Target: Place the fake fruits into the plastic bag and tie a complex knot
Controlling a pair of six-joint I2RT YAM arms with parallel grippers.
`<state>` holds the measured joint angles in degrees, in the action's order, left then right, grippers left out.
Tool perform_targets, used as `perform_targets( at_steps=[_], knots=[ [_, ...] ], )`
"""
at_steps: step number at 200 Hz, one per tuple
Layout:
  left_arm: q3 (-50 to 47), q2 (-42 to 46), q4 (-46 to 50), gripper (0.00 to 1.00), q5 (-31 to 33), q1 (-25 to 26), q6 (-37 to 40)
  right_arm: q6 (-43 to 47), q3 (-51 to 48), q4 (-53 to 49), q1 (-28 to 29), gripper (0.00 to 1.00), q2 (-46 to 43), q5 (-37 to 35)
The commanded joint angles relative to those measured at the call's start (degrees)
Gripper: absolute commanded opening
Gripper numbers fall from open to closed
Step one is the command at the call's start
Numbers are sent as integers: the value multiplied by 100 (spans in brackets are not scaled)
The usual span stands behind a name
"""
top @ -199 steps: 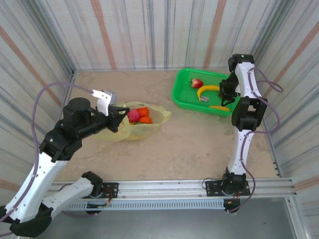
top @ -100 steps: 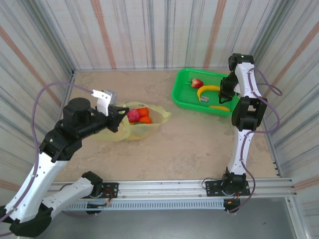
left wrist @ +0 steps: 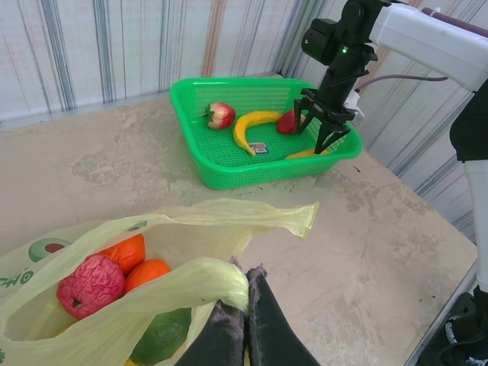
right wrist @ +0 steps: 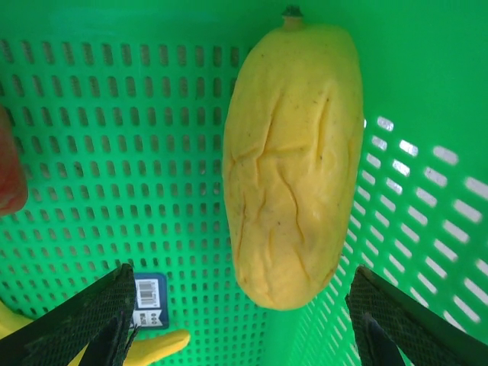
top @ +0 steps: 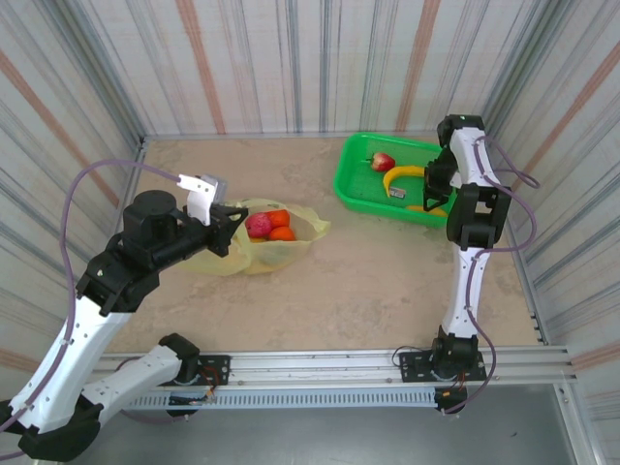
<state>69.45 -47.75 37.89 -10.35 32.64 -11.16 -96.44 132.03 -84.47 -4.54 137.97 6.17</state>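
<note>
1. **Step in hand (judged).** You are picking the oblong, wrinkled yellow plastic fruit point(right wrist: 293, 160) out of the bright green slotted plastic basket point(top: 341, 184). It is bound for the thin, translucent yellow-green plastic bag point(top: 281, 254).
2. **Right gripper** point(left wrist: 316, 131). The jaws stand wide apart and hold nothing, with one black finger point(right wrist: 107, 324) on each side of the yellow fruit's near end.
3. **Doing the grasp well.** Lower straight down until the pads flank the fruit's belly, then close across its narrow width. The glossy skin will probably slip if you pinch near the tapered stem end. The fruit lies close beside the basket's wall, so check that the outer finger clears that wall, since snagging it could drag the light basket.
4. **Right arm pose.** The elbow is raised and the forearm leans over the basket's right side. The wrist points down into the basket.
5. **Left gripper** point(left wrist: 245, 297). It is clamped on the bag's near rim and lifts it so that the mouth gapes toward the basket. The left arm reaches high and forward over the table's left half.
6. **Where things lie.**
   - The bag sits left of centre, well apart from the basket.
   - It holds a pink-red fruit point(left wrist: 90, 282), two orange balls point(left wrist: 126, 255) and a dark green piece point(left wrist: 160, 335).
   - A curved yellow banana point(left wrist: 255, 126) and a red strawberry point(left wrist: 221, 114) wait in the basket.
   - Do not release the rim during the transfer.
</note>
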Motion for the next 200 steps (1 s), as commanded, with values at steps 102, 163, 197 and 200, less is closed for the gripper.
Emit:
perform_targets(
  at_steps=[102,163,197,200],
  knots=[
    [148,-77,104,0,289,40,219,705,-392,778,-20,52,430,-344],
    [174,-75,130,0,336,33,246,787,-385,1121,71,32,50,-206],
    [217,-59,148,0,342,38,265,706,-167,844,125,24,-276,60],
    [218,-53,149,0,342,38,264,712,-146,825,121,24,-315,71]
  ],
)
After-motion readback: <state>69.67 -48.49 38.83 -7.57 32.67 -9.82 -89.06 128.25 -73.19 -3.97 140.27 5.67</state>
